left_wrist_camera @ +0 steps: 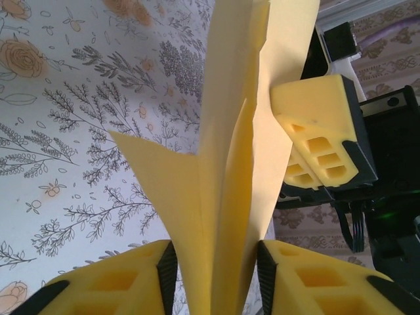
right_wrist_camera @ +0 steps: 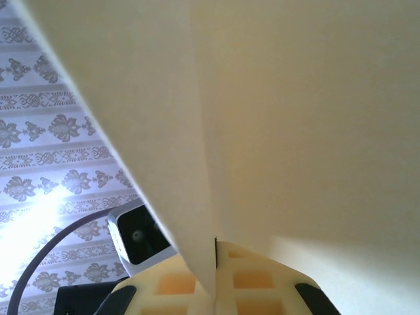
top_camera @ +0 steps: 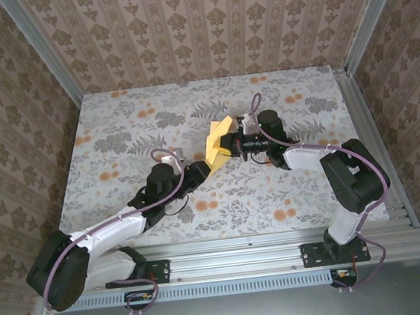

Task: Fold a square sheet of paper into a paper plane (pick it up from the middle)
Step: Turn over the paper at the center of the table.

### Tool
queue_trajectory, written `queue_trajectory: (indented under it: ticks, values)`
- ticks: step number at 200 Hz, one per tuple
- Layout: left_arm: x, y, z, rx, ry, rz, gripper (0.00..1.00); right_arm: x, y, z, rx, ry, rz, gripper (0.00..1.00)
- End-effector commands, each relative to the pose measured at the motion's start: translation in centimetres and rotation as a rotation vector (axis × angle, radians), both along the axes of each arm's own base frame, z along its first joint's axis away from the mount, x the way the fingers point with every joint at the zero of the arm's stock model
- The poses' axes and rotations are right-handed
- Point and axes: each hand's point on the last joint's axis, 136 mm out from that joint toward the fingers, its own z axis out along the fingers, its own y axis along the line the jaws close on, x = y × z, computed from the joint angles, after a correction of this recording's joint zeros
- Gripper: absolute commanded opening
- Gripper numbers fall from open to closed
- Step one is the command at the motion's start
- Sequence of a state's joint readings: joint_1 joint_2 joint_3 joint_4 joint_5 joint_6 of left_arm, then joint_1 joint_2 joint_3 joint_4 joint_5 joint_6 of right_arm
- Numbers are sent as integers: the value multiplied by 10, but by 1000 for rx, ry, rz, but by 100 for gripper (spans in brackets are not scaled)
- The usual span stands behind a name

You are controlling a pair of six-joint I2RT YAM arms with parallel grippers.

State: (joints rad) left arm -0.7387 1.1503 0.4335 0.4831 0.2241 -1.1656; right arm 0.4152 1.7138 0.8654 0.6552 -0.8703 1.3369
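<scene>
Patterned wallpaper encloses a floral-print worktop (top_camera: pixel 117 130). Both arms reach in from its near edge and meet over its middle. Between them the part-folded yellow sheet of paper (top_camera: pixel 218 143) is held raised, creased lengthwise. The left gripper (top_camera: pixel 204 168) is closing on its near end, and the right gripper (top_camera: pixel 234 147) is clenched on one flap.

paper (top_camera: pixel 220 143): above surface (top_camera: pixel 118 137) centre, between both arms
left tool (top_camera: pixel 208 166): at paper's near-left end
right tool (top_camera: pixel 233 147): at paper's right side
</scene>
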Motion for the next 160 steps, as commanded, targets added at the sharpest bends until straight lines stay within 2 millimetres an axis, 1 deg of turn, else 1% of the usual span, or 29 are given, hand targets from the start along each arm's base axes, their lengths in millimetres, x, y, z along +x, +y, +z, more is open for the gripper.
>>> queue_trajectory:
  ticks: [1, 19, 46, 70, 85, 103, 113, 118, 142, 160]
  values:
    - [4, -1, 24, -38, -62, -11, 32, -3, -3, 2, 17, -15, 14, 0]
    - [4, 1, 26, -35, -69, -12, 24, -3, -3, -1, 16, -8, 13, 0]
    - [4, 4, 28, -34, -76, -16, 17, -3, -3, -4, 19, -3, 12, 0]
    - [4, 5, 26, -24, -71, -26, 16, -2, -3, -4, 26, -1, 10, 0]
    - [4, 3, 23, -20, -56, -41, 21, -2, -2, -5, 32, 5, 10, 0]
    - [4, 2, 22, -22, -50, -50, 22, -1, -2, -4, 44, 5, 9, 0]
    - [5, 1, 21, -19, -47, -54, 24, -1, -2, -4, 47, 7, 9, 0]
    - [5, 1, 21, -16, -43, -59, 27, 0, -3, -4, 49, 9, 6, 0]
    - [6, 2, 15, -11, -26, -57, 43, 1, -3, -2, 59, 6, 5, 0]
    - [7, 0, 20, -34, -37, -65, 51, 1, -3, -1, 61, 8, 5, 0]
